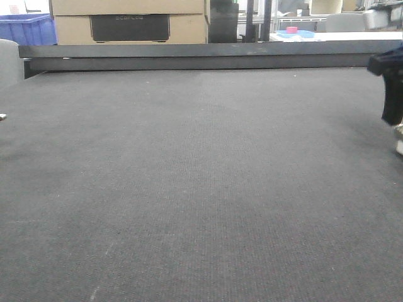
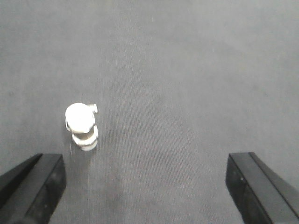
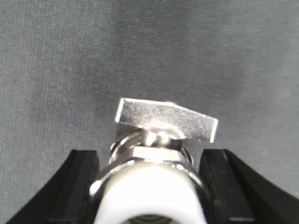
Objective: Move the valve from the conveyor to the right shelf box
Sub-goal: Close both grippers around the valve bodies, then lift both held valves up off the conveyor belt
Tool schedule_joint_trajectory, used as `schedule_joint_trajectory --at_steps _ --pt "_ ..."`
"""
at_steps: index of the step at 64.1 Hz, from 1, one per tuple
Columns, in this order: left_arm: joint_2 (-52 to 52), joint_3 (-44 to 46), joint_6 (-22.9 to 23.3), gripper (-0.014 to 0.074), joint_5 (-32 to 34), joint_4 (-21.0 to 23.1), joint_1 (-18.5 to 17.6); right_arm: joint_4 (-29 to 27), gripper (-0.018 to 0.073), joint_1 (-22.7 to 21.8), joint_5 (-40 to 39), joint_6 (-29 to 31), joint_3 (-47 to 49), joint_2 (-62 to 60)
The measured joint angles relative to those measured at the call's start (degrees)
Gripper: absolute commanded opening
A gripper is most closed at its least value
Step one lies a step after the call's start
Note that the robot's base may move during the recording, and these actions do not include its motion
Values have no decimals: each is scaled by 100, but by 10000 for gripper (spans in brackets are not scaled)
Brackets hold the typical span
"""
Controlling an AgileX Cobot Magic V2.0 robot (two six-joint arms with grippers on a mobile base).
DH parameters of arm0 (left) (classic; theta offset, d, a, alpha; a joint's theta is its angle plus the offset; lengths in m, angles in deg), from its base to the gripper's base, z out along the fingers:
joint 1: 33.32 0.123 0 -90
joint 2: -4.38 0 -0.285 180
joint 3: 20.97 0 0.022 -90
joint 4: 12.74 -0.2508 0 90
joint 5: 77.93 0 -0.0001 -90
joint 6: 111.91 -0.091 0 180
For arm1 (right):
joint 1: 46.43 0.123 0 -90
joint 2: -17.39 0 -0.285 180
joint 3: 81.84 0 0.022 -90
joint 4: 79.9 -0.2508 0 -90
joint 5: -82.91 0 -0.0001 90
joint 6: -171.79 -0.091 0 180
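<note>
Front on, the grey belt (image 1: 189, 189) stretches wide to its dark rail (image 1: 189, 56). Over the belt, the left gripper (image 2: 145, 186) gapes wide and empty, a second valve (image 2: 81, 125) standing on the belt near one finger. The right gripper (image 3: 152, 196) pinches a valve (image 3: 166, 119) over the belt.

We read one word only: "ECOFLOW", in faint capitals of nearly the same dark tone as their ground, along the upper edge of the dark panel (image 1: 129, 30) on the front of the cardboard box (image 1: 69, 28). In the front view this box sits at about eleven o'clock, behind the far rail of the conveyor (image 1: 201, 189). The letters are small and low in contrast, so we read them with some doubt. On the valve (image 3: 159, 140) and elsewhere in both wrist views we make out no lettering
</note>
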Motion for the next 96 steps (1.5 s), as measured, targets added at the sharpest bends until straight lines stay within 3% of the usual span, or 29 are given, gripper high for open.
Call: schedule_joint_trajectory --at_steps 17,24,30,46,67,96 --pt "1257 1225 0 599 -1128 -302 15 -489 -154 0 -57 -38 -437 -1337" --pt "1858 1684 -78 599 -1500 -357 207 -613 -154 0 -79 -38 -857 -1827" --pt "2437 2038 -373 599 -1722 -378 574 -624 -154 0 -79 -38 -1247 -2214" --pt "3785 2558 -946 599 -1786 -446 1108 -624 -154 0 -87 -38 -1643 -2601" --pt "5160 2934 -1084 599 -1405 -115 1106 -636 -154 0 -87 -38 -1655 -2606" --pt "5945 2934 -1143 599 -1502 28 1106 -646 -154 0 -174 -38 -1655 -2606"
